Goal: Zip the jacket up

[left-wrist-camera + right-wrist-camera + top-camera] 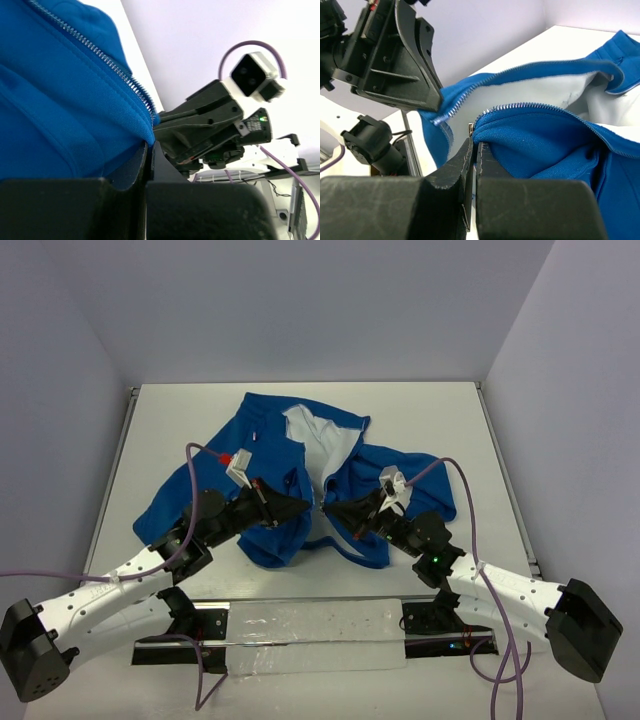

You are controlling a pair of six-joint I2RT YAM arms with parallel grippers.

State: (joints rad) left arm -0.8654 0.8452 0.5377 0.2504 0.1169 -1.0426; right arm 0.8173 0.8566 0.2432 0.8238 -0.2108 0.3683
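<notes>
- The jacket lies on the middle of the white surface. It is royal blue and front side up, with the hem end toward the arm bases and the collar end toward the far wall.
- The front is unzipped. The 2 front edges stand apart at the collar end, and the white lining shows between them.
- The 2 front edges converge toward the hem, where both grippers meet them.
- The left gripper is pressed together, pinching the hem corner of the front edge on its own side. In the left wrist view, blue fabric runs down into the slit between its fingers.
- The right gripper is pressed together, pinching the hem corner of the other front edge. In the right wrist view, a rolled blue fold sits between its fingers.
- A small metal part shows at the tips of the right gripper; its kind cannot be told.
- The 2 grippers point at each other, with their tips just beside each other over the hem.
- The zipper teeth form 2 separate silver rows in the right wrist view, 1 on each front edge. The rows are not joined anywhere in view.
- 1 sleeve extends to each side, partly hidden under the arms.
- A purple cable arcs from each wrist back along its arm.
</notes>
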